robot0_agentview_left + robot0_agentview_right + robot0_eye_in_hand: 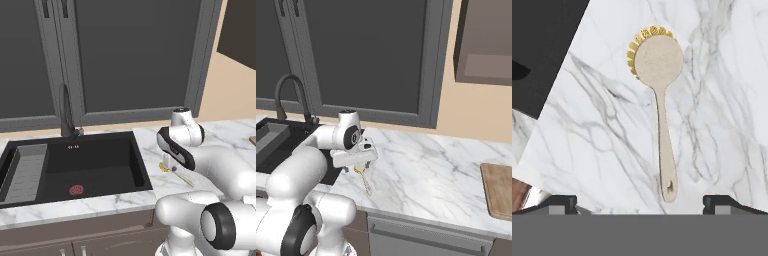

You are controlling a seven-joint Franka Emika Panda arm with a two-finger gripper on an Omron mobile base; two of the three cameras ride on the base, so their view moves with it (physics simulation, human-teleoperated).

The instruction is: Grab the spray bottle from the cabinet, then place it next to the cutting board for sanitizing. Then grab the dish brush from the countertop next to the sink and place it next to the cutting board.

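The dish brush (pixel 660 90) lies flat on the white marble countertop (pixel 722 100) just right of the sink (pixel 90 165). Its round cream head with yellow bristles points away from me and its thin handle points back toward me. My gripper (pixel 640 202) hovers right above the handle end, open, with nothing between its fingers. From the right base view the gripper (pixel 358 167) hangs over the brush (pixel 365 182). The cutting board (pixel 499 189) lies far to the right on the counter. The cabinet (pixel 486 55) hangs above it. The spray bottle is out of view.
A tall black faucet (pixel 290 95) stands behind the black basin, with a ribbed grey drain tray (pixel 27 172) on its left side. Dark grey framed panels (pixel 130 55) line the back wall. Bare marble stretches between the brush and the board.
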